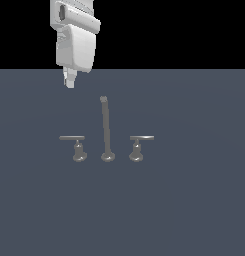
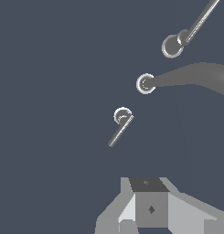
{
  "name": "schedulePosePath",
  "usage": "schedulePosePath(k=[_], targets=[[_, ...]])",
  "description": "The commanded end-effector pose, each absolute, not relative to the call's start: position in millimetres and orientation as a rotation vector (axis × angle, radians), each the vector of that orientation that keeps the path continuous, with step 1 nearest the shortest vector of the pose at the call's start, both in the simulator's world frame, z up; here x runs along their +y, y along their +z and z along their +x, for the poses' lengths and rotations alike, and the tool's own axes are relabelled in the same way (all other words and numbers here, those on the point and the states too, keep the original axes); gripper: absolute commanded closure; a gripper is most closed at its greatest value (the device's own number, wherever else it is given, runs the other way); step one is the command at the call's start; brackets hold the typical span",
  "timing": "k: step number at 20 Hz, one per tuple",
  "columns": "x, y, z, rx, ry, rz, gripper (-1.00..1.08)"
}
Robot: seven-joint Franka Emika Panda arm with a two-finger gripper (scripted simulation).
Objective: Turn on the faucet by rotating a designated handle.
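While the arm [image 1: 74, 35] hangs high above a flat blue-grey surface [image 1: 194, 210], nothing in the scene touches anything else. The arm's white body ends in the gripper [image 1: 69, 80], whose fingers show only as one narrow tip in the exterior view and as blurred grey blocks in the wrist view; I cannot tell whether the jaws stand apart or together, and nothing is seen between them.

Well below the gripper sits the faucet [image 1: 107, 150], a small dull-grey set. Its tall, thin, slightly bent spout [image 1: 105, 125] rises below and toward the exterior view's right of the gripper. The handle [image 1: 78, 147] to be turned stands almost straight under the gripper, a short post with a thin flat bar jutting to the exterior view's left. Its twin [image 1: 137, 148] lies farther off, beyond the spout.

Judging from this, the task is barely begun: the gripper must descend, meet the bar, and push it round.
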State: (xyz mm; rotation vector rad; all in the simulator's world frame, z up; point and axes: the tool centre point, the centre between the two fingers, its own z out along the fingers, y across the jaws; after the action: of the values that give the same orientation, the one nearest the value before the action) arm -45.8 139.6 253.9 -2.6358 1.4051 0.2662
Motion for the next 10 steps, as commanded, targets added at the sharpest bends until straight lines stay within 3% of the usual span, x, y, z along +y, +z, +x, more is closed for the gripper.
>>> schedulePosePath(k=[1, 10], targets=[[146.4, 234.5, -39.3, 1.507, 0.263, -2.597, 1.08], [164.1, 166.1, -21.6, 1.86, 0.2, -2.446, 1.08]])
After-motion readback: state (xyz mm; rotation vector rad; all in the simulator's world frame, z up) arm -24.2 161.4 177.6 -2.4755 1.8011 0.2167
